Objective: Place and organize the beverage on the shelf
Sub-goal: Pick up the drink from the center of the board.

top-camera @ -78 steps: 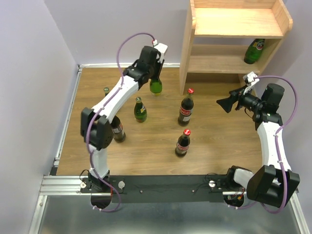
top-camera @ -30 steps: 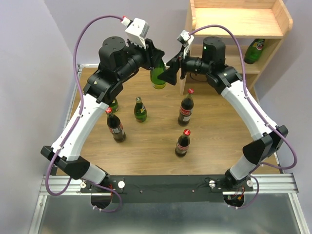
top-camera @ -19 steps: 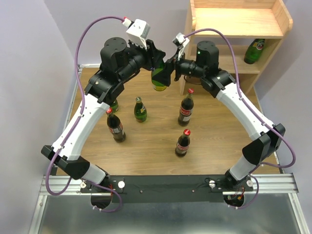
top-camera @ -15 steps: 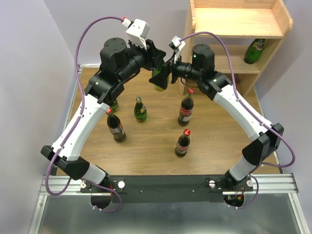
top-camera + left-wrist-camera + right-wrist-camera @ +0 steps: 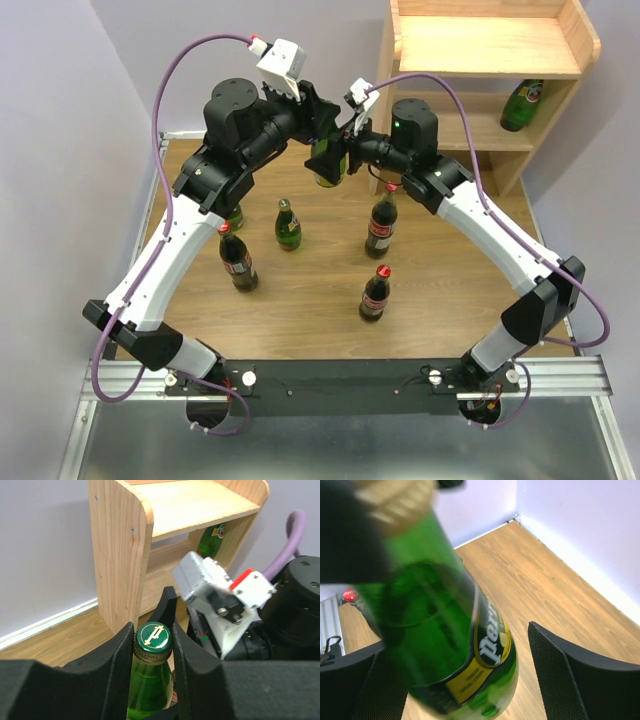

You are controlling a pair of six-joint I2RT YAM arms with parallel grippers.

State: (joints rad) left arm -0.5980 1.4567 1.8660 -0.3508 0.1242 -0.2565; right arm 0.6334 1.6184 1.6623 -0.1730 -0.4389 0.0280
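Note:
My left gripper (image 5: 320, 128) is shut on the neck of a green glass bottle (image 5: 327, 172) and holds it up in the air, left of the shelf (image 5: 480, 60). In the left wrist view the pads (image 5: 120, 660) squeeze just under the bottle's green and gold cap (image 5: 154, 636). My right gripper (image 5: 338, 158) is open, one finger (image 5: 570, 680) on each side of the bottle's labelled body (image 5: 450, 645), with a gap showing on the right side. Another green bottle (image 5: 522, 104) leans on the shelf's lower tier.
On the wooden floor stand two green bottles (image 5: 288, 225) (image 5: 236, 214) and three cola bottles (image 5: 238, 262) (image 5: 381, 222) (image 5: 374, 293). The shelf's side panel (image 5: 125, 545) is just behind the held bottle. Lilac walls close in the left and back.
The left arm raised the held green bottle higher. The right arm swung over from the right, and its open fingers slid in around the bottle's body, narrowing slightly.

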